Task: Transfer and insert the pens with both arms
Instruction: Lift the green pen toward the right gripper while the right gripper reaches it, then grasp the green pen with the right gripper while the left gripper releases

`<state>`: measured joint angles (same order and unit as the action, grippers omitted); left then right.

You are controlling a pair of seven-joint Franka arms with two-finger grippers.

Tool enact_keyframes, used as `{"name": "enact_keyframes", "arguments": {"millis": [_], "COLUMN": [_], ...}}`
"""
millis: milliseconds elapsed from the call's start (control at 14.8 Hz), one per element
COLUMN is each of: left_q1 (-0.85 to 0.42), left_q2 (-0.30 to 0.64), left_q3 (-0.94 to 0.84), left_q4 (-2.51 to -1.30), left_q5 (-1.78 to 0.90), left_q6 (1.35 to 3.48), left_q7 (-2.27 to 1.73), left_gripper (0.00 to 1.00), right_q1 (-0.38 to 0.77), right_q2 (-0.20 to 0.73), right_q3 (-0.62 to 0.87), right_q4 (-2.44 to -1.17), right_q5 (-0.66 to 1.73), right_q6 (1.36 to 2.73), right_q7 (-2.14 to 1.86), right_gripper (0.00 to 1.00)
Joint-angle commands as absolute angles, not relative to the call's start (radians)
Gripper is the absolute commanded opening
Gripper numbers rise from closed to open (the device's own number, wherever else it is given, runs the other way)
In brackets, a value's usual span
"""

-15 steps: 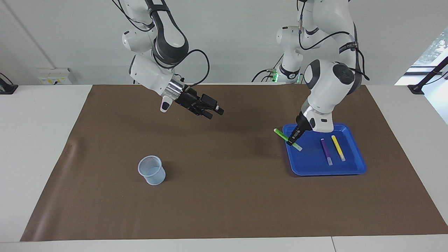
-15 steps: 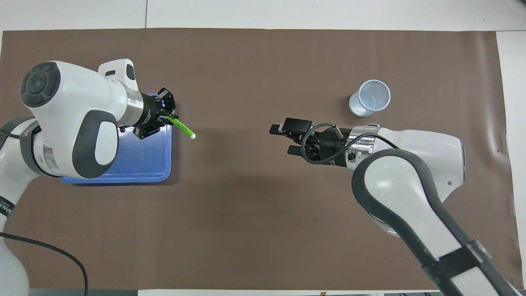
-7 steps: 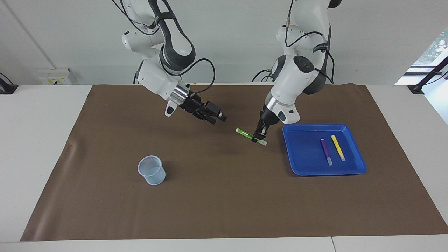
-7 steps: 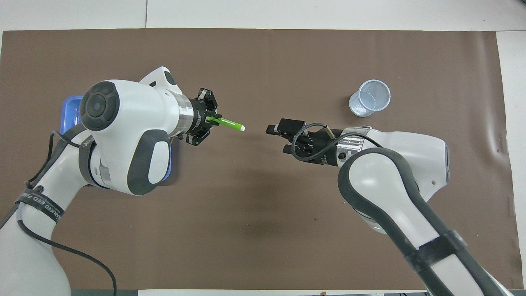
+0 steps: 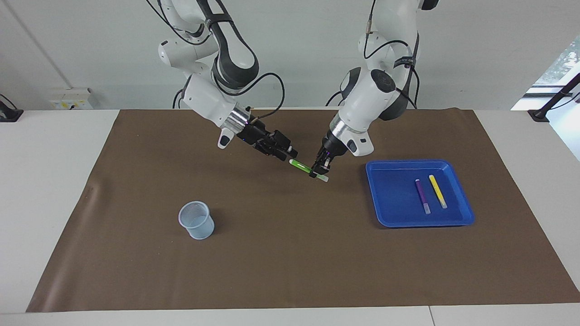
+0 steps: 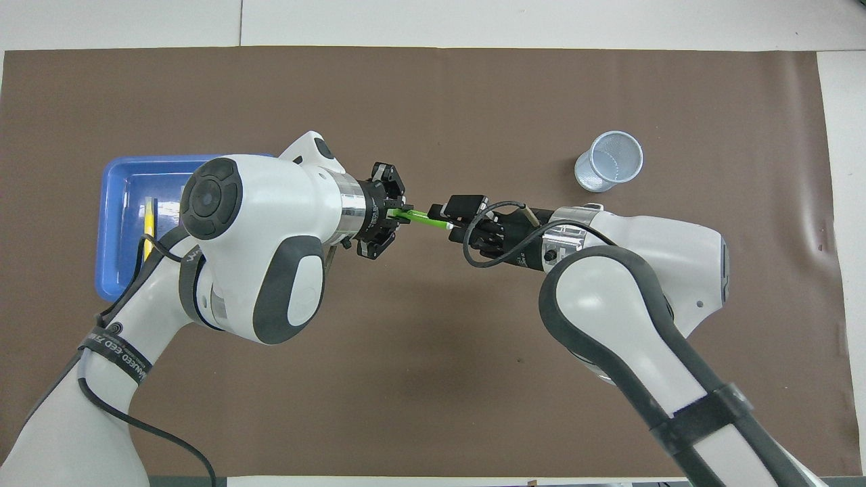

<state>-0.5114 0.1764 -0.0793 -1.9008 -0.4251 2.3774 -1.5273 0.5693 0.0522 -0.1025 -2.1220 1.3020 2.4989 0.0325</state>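
Note:
My left gripper (image 5: 319, 171) (image 6: 395, 216) is shut on the green pen (image 5: 302, 167) (image 6: 421, 218) and holds it nearly level above the brown mat, mid-table. The pen's free end points at my right gripper (image 5: 291, 154) (image 6: 448, 218), whose fingers stand apart on either side of that end. The purple pen (image 5: 422, 195) and the yellow pen (image 5: 437, 191) (image 6: 148, 218) lie side by side in the blue tray (image 5: 419, 222) (image 6: 120, 196). In the overhead view the left arm hides the purple pen.
A pale mesh cup (image 5: 196, 220) (image 6: 609, 161) stands upright on the mat toward the right arm's end, farther from the robots than the grippers. The brown mat (image 5: 290, 262) covers most of the white table.
The left gripper carried the green pen from over the tray's edge toward the table's middle. The right gripper barely moved, and its fingers narrowed around the pen's end.

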Motion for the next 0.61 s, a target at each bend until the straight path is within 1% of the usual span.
{"name": "enact_keyframes", "arguments": {"millis": [0, 271, 406, 542], "left_q1": [-0.534, -0.534, -0.537, -0.541], "left_q2": [0.186, 0.184, 0.184, 0.184], "left_q3": [-0.066, -0.066, -0.066, -0.066], "left_q4": [-1.888, -1.890, -1.890, -1.890], "left_q5": [-0.443, -0.443, -0.443, -0.443], "left_q6": [2.376, 2.367, 2.365, 2.365], "left_q7": [-1.537, -1.536, -1.536, -1.536], "left_gripper": [0.00, 0.00, 0.00, 0.00], "right_q1": [0.571, 0.569, 0.569, 0.572], "right_q2": [0.066, 0.067, 0.067, 0.067], "right_q3": [-0.103, -0.103, -0.103, -0.103], "right_q4": [-2.106, -2.106, -2.106, -2.106], "right_q5": [1.330, 1.327, 1.327, 1.327], "right_q6": [2.511, 2.514, 2.514, 2.514], "right_q7": [0.018, 0.018, 0.017, 0.017], "right_gripper": [0.65, 0.65, 0.57, 0.47]}}
